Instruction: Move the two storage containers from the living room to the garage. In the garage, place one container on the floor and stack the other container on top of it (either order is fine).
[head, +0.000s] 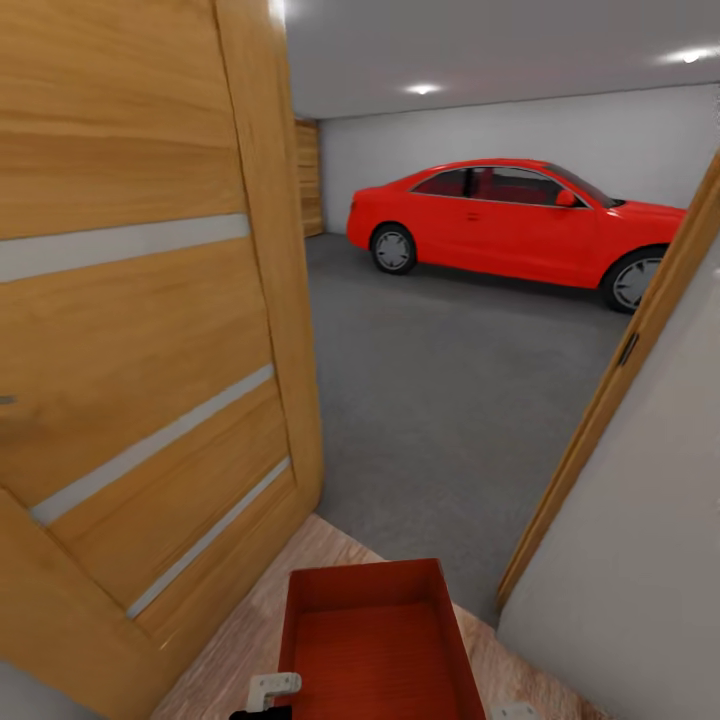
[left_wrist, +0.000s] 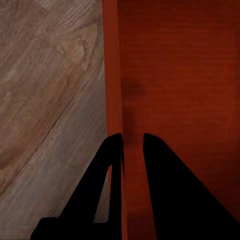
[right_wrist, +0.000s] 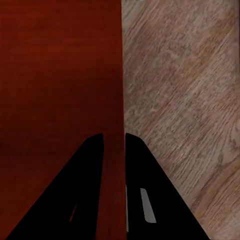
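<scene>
You carry one bin (head: 375, 640) low in front of you at the garage doorway, above the wood floor (left_wrist: 45, 100). The left pincer (left_wrist: 132, 142) is clamped on one side wall, the right pincer (right_wrist: 114, 140) on the other. The bin is empty. Steer between the open door (head: 140, 330) and the frame (head: 620, 370), keep it level, and set it on the grey floor (head: 450, 400) well short of the car (head: 510, 215).

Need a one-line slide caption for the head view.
Robot carries an orange-red storage container over wood planks through an open wooden door toward the garage's grey floor and red car.
</scene>
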